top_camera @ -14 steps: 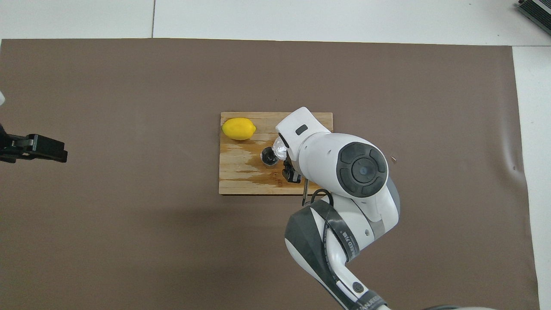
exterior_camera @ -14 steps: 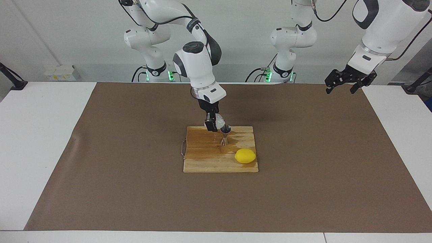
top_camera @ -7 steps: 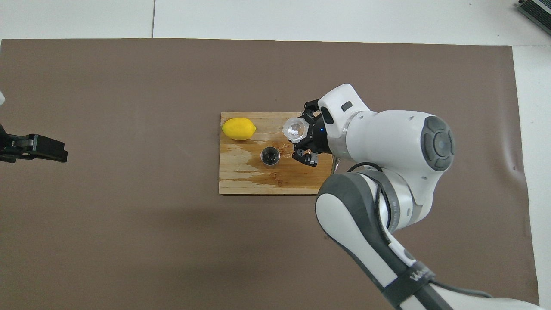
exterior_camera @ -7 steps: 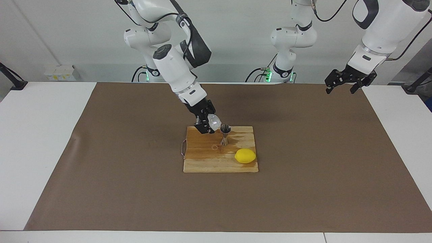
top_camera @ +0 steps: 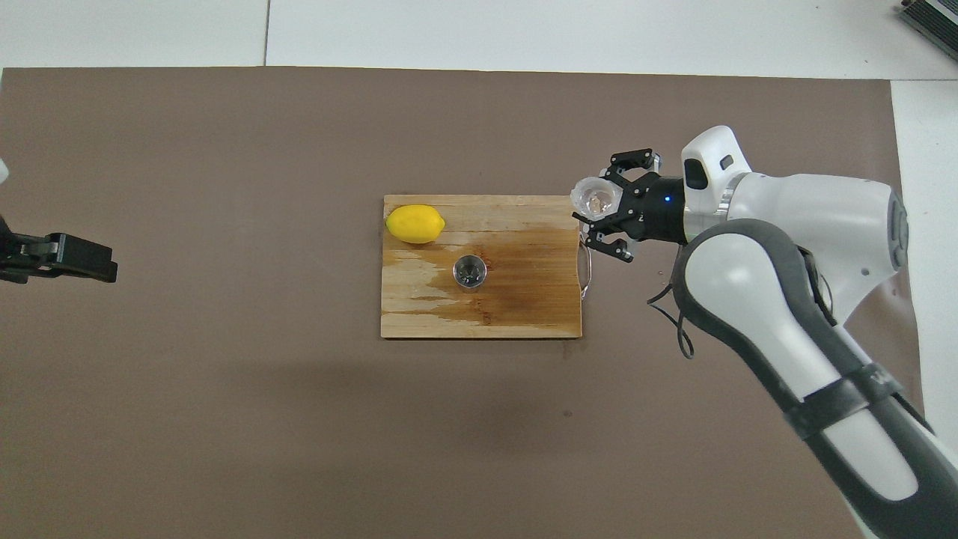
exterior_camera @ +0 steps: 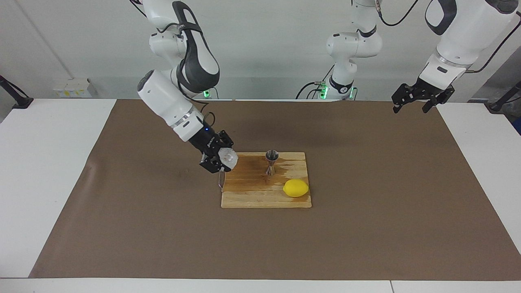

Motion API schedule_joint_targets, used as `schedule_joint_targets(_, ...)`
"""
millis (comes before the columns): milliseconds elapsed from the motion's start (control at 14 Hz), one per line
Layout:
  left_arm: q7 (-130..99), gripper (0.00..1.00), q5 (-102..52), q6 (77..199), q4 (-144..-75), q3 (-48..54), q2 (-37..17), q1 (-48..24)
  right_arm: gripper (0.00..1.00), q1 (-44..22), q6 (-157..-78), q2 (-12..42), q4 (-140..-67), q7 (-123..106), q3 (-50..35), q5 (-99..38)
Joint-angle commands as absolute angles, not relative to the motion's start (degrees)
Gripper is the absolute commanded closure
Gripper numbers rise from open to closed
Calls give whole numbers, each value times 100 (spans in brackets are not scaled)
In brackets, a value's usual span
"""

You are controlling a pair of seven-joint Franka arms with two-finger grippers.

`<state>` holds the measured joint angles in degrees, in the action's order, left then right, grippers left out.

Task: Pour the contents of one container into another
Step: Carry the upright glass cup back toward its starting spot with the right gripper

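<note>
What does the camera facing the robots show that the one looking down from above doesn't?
Only the facing view shows the arms' bases, and the steel jigger side-on, with its hourglass waist. It also shows the whole left gripper, waiting above the brown mat's edge.

Only the overhead view looks straight down into the jigger's mouth and into the tilted clear cup.

Both show the right gripper shut on the cup at the wooden board's edge, with the jigger and a lemon standing on the stained board.
</note>
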<state>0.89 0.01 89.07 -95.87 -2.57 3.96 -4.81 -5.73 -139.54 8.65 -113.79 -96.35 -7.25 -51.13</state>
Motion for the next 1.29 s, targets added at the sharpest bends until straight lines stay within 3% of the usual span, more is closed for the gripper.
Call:
schedule_joint_targets(0,114,0,9,8930,-9756,-246,562,-439,89,-90,-13660,782,-11767,-10561,-800,-5606)
schedule_joint_targets(286,114,0,9,8930,-9756,-246,562,-439,89,710,-12913,765,-12303,-11714,-800,-5773)
schedule_joint_targets(714,114,0,9,8930,-9756,-246,562,-439,89,1133,-12701,843,-12902,-12637,-800,-6064)
schedule_joint_targets(1214,114,0,9,8930,-9756,-246,562,-439,84,1538,-12349,1529,-12902,-14044,-800,-6398)
